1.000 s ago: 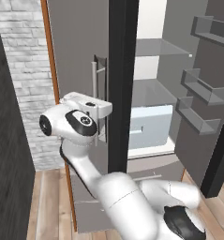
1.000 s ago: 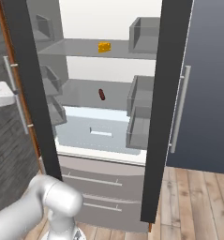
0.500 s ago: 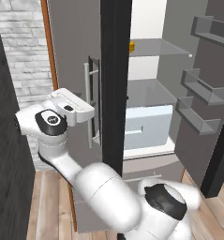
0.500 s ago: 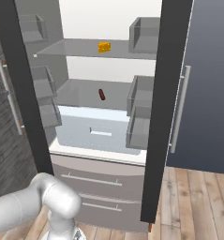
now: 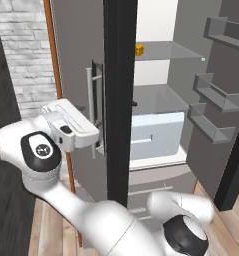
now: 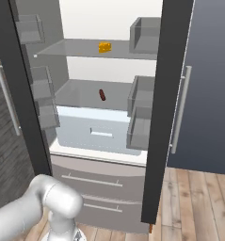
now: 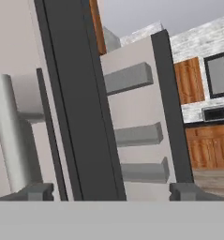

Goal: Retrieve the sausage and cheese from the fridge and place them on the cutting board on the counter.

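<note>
1. In front of us the fridge (image 6: 109, 141) stands with both upper doors swung open, its white interior, glass shelves and grey lower drawers showing in the right base view.
2. On the top shelf we see the cheese (image 6: 104, 47), a small yellow-orange chunk sitting near the middle; from the left base view it peeks out just right of the dark door edge (image 5: 139, 49).
3. On the shelf below lies the sausage (image 6: 102, 94), dark red-brown, lying front to back on the glass, well apart from the cheese and a little left of the right-hand door bins (image 6: 142, 113).
4. Under that shelf sits a pale crisper drawer (image 6: 97, 134) with a slot handle.
5. At the left door we find our gripper (image 5: 93, 142), beside the vertical bar handle (image 5: 91, 107) on the outside of the door. In the hand view the two fingertips (image 7: 36, 191) stand far apart at the bottom, the dark door edge rising between them and the grey handle bar (image 7: 10, 140) just left; the jaws are spread wide and clasp nothing.
6. Beyond the door, far to the right in the hand view, we make out brown cabinets and a microwave (image 7: 217, 113).
7. We can read no writing, brand or label anywhere; the round mark on the arm's dark joint cap (image 5: 40, 149) is too small to make out.
</note>
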Controlling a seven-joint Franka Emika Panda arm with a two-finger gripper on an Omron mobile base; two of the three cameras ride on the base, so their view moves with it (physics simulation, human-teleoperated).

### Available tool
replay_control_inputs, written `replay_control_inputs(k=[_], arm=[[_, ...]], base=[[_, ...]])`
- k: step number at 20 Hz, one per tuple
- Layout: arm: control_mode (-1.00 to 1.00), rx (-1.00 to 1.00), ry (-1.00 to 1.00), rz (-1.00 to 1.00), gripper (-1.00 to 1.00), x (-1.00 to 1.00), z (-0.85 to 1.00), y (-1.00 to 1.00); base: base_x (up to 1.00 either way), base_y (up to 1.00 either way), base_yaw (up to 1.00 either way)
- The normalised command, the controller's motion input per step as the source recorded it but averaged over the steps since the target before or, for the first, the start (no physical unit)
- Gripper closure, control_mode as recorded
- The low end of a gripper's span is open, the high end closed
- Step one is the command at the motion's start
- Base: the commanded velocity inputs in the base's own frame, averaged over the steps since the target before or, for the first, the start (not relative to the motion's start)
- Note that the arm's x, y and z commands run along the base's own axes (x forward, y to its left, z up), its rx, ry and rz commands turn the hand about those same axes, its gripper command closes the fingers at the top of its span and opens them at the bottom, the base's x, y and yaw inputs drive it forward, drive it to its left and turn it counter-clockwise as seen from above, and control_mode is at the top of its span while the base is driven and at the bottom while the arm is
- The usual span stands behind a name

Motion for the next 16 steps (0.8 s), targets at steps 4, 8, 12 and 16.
replay_control_inputs(k=[4,8,12,16], arm=[[-1.00,0.29,-0.10,0.13,-1.00,-0.92,0.10,-0.90],[-1.00,0.40,-0.20,0.19,-1.00,-0.70,0.00,-0.98],[-1.00,0.42,-0.15,0.26,-1.00,-0.76,0.00,-0.89],[-1.00,0.41,-0.04,0.40,-1.00,-0.35,0.00,-0.95]], base=[[0.00,0.00,0.00],[0.00,0.00,0.00],[0.00,0.00,0.00],[0.00,0.00,0.00]])
